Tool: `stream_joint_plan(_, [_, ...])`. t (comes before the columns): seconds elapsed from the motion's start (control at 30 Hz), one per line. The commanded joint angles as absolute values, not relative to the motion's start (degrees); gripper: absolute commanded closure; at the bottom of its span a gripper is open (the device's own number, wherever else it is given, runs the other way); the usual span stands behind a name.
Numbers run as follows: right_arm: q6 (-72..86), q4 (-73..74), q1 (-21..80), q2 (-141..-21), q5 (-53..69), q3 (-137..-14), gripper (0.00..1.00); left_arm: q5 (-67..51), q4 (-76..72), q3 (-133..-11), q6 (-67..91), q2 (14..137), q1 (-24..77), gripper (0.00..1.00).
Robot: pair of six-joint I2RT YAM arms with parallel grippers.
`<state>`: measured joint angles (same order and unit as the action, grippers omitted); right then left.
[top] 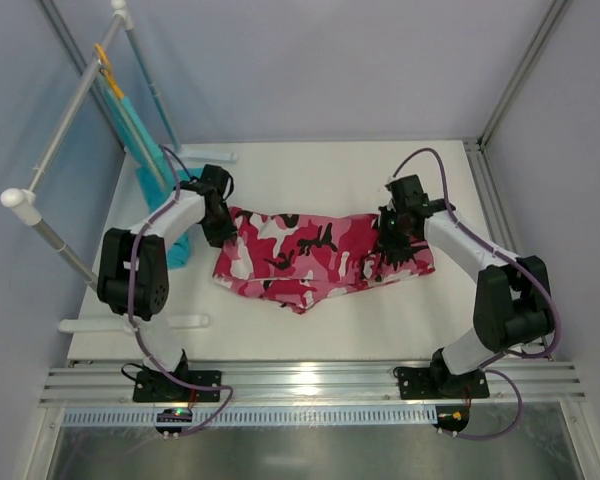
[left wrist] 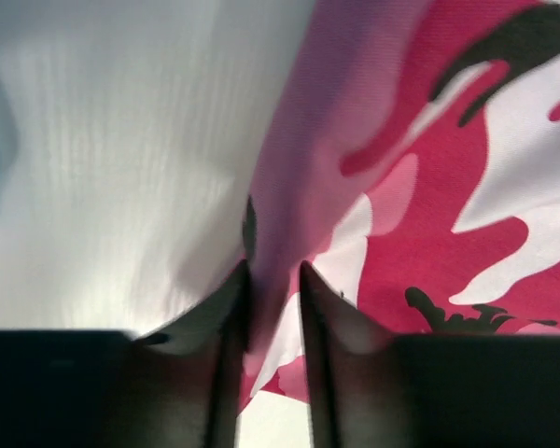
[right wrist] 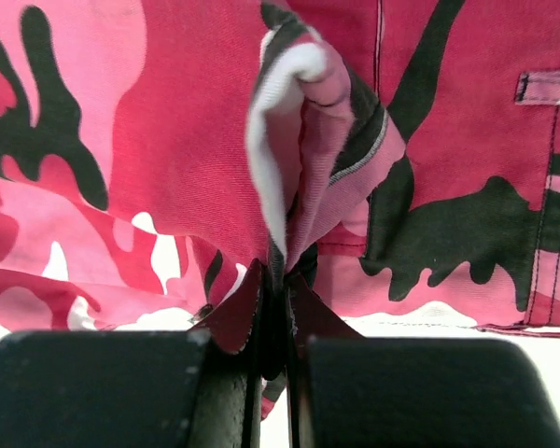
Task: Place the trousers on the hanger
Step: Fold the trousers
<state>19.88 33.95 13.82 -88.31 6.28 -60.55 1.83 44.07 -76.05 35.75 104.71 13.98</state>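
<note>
The cloth trousers in bright pink and red camouflage with black and white patches lie folded across the middle of the white bench, stretched sideways between the two arms. The left pincer sits at the trousers' left end and the right pincer at their right end, so the garment spans the gap from one to the other.

In the left wrist view, the left pincer is partly open at a raised ridge of the trousers. The pink fold runs up from between its dark fingertips, with bare bench to the left of that ridge and the patterned cloth spreading to the right.

In the right wrist view, the right pincer is clamped tight on a bunched fold of the trousers, whose white inner face shows just above the tips. A pink belt loop lies on the cloth to the right.

A plain teal garment hangs from an orange hanger on the white tube rack at the bench's left side, just beside the left arm.
</note>
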Motion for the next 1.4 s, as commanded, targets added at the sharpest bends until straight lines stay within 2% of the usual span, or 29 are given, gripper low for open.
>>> stream_joint_plan(0.0, [22.9, 32.9, 15.1, -88.7, 6.1, -65.8, 0.96, 5.0, 48.0, -77.4, 33.6, 100.2, 14.9, 0.66])
stream_joint_plan(0.03, [22.9, 33.7, 15.5, -88.4, 6.1, -66.9, 0.96, 4.5, 47.9, -78.0, 33.6, 99.8, 14.9, 0.49])
stream_joint_plan(0.13, [21.4, 39.0, 15.6, -87.5, 5.8, -71.7, 0.96, 3.3, 48.2, -79.3, 33.0, 97.9, 14.9, 0.30])
stream_joint_plan(0.33, [16.0, 53.3, 15.3, -87.6, 2.6, -85.9, 0.96, 1.1, 48.9, -80.9, 33.4, 94.7, 15.4, 0.17])
stream_joint_plan(0.53, [13.4, 57.1, 10.1, -87.5, 3.6, -88.9, 0.96, -4.6, 46.9, -80.6, 34.6, 94.8, 16.7, 0.15])
stream_joint_plan(0.77, [10.5, 50.7, 0.7, -88.7, 6.7, -80.8, 0.91, -7.5, 42.1, -76.9, 37.2, 98.5, 18.9, 0.14])
stream_joint_plan(0.83, [9.7, 48.2, -0.8, -90.9, 7.0, -79.5, 0.87, -9.7, 39.5, -74.5, 38.9, 100.5, 18.9, 0.14])
stream_joint_plan(0.87, [9.1, 46.2, -1.2, -92.0, 6.2, -78.4, 0.77, -9.9, 38.5, -73.6, 39.4, 101.2, 19.5, 0.14])
stream_joint_plan(0.93, [9.1, 44.7, -1.5, -94.8, 4.5, -77.5, 0.71, -9.5, 37.4, -72.3, 40.2, 102.8, 20.2, 0.14])
stream_joint_plan(1.0, [10.4, 46.5, -2.2, -99.0, -2.0, -77.6, 0.63, -8.4, 38.0, -71.7, 40.3, 103.6, 21.1, 0.14])
stream_joint_plan(1.1, [12.6, 48.7, -3.2, -99.3, -11.6, -77.6, 0.46, -5.7, 40.2, -72.2, 39.6, 104.2, 21.4, 0.14])
stream_joint_plan(1.2, [14.3, 48.2, -3.7, -95.6, -13.0, -78.0, 0.44, -2.3, 42.9, -74.2, 38.5, 102.5, 21.8, 0.13])
stream_joint_plan(1.37, [15.9, 49.5, -2.1, -91.0, -7.9, -81.5, 0.44, 2.2, 48.3, -81.8, 36.3, 100.8, 24.1, 0.13])
